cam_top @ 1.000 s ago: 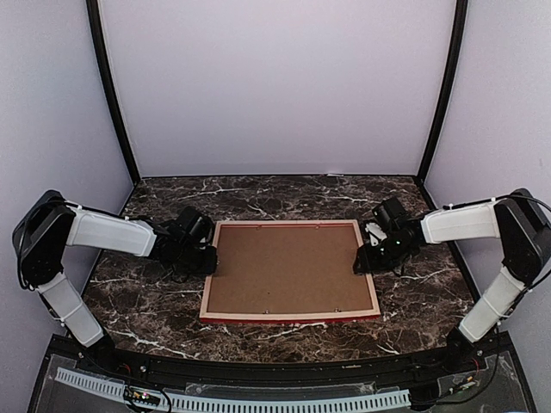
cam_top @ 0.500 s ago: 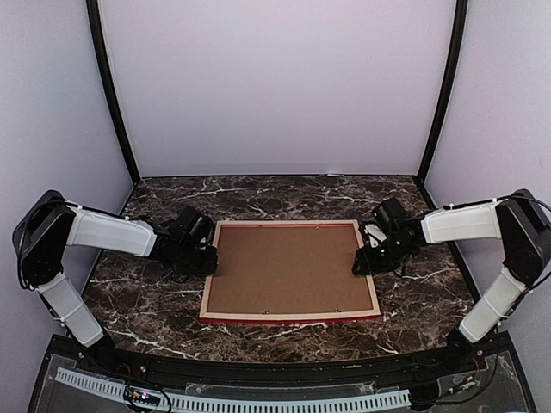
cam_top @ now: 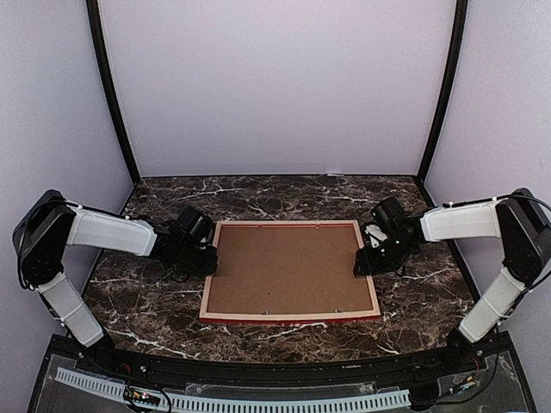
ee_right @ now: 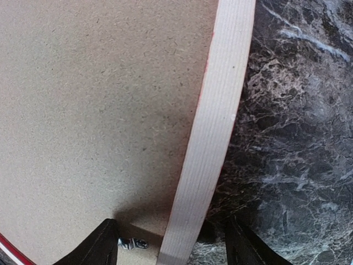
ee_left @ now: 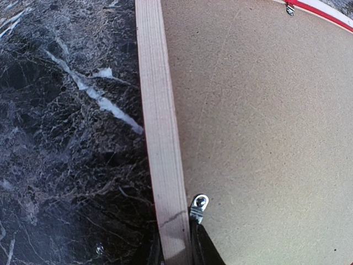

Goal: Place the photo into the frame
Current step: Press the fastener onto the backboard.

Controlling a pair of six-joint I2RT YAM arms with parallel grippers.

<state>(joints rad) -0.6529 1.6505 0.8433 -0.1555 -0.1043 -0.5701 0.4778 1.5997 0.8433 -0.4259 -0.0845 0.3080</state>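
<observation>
The frame (cam_top: 291, 315) lies face-down on the table (cam_top: 258, 194), left rail pinched in the narrow left jaws, right rail between the wide right jaws.

The large thin rectangular wooden frame (ee_left: 160, 138) shows bare, pale, matt wood with fine straight grain, and a red painted edge. The flat brown backing board (ee_left: 259, 127) is matt, speckled fibreboard; its small turn clips (ee_left: 198, 203) are shiny metal. The dark, white-veined marble-look surface (ee_left: 66, 138) appears smooth with a faint sheen.
</observation>
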